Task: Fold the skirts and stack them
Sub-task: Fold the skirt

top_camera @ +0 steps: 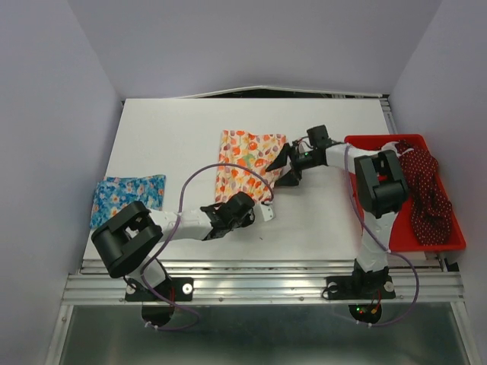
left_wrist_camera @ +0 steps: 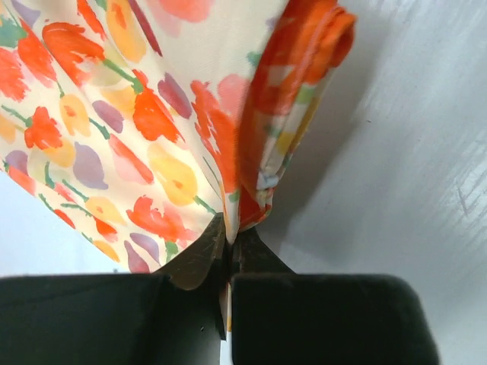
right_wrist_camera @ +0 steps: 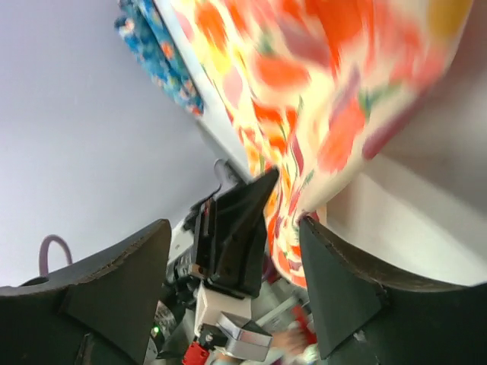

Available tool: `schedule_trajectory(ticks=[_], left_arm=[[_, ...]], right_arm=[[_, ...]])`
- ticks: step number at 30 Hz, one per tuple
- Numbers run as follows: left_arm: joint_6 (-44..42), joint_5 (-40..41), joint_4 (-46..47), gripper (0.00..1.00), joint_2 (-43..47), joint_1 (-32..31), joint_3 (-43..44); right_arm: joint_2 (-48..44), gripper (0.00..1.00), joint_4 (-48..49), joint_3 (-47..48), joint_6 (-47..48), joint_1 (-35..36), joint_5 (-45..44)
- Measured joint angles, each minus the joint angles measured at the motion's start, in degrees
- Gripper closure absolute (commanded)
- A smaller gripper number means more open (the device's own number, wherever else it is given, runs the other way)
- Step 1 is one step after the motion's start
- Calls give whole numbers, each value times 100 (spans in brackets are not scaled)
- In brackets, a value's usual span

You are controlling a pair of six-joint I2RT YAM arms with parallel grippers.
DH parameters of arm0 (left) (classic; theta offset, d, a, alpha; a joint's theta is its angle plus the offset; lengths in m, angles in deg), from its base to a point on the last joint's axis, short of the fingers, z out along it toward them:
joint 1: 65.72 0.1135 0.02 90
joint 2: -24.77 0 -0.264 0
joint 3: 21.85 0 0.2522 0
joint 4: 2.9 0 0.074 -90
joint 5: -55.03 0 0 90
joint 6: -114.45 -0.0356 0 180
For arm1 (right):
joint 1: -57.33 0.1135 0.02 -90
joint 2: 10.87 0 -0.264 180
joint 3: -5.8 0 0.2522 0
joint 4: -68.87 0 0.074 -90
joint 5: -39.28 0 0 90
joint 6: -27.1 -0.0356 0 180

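The cream-white skirt (top_camera: pixel 242 161) with orange flowers lies spread at the table's middle. My left gripper (top_camera: pixel 257 205) is at its near right corner, and in the left wrist view the left gripper (left_wrist_camera: pixel 230 242) is shut on a folded edge of the cream-white skirt (left_wrist_camera: pixel 152 114). My right gripper (top_camera: pixel 280 164) stands open at the skirt's right edge; in the right wrist view the right gripper (right_wrist_camera: pixel 234 226) has wide jaws with the cloth (right_wrist_camera: pixel 319 99) hanging beside one finger. The blue flowered skirt (top_camera: pixel 128 196) lies folded at the left. The dark red dotted skirt (top_camera: pixel 423 186) is bunched in the tray.
A red tray (top_camera: pixel 364 143) sits at the table's right edge under the right arm. Purple cables loop from the left arm (top_camera: pixel 122 239) over the near table. Walls stand on the left, back and right sides.
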Motion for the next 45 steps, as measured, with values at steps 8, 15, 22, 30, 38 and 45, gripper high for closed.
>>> schedule_trajectory(ticks=[8, 15, 22, 30, 38, 45], left_arm=[[22, -417, -981, 100, 79, 0, 361], [22, -970, -2065, 100, 160, -7, 916], [20, -1626, -3123, 100, 173, -17, 1482], [2, -2013, -3773, 100, 205, -17, 1792], [-37, -2269, -4461, 100, 354, -17, 2426], [-166, -2245, -4892, 100, 391, 22, 3047]], right_arm=[[339, 33, -1537, 2409, 2020, -476, -999], [1738, 48, -1443, 4623, 2601, -321, -774], [2682, 48, -883, 5007, 2911, 96, -590], [2883, 66, -428, 4544, 3482, 682, -938], [2284, 71, 284, 3106, 3630, 813, -866], [1731, 71, 710, 1998, 3624, 1143, -708]])
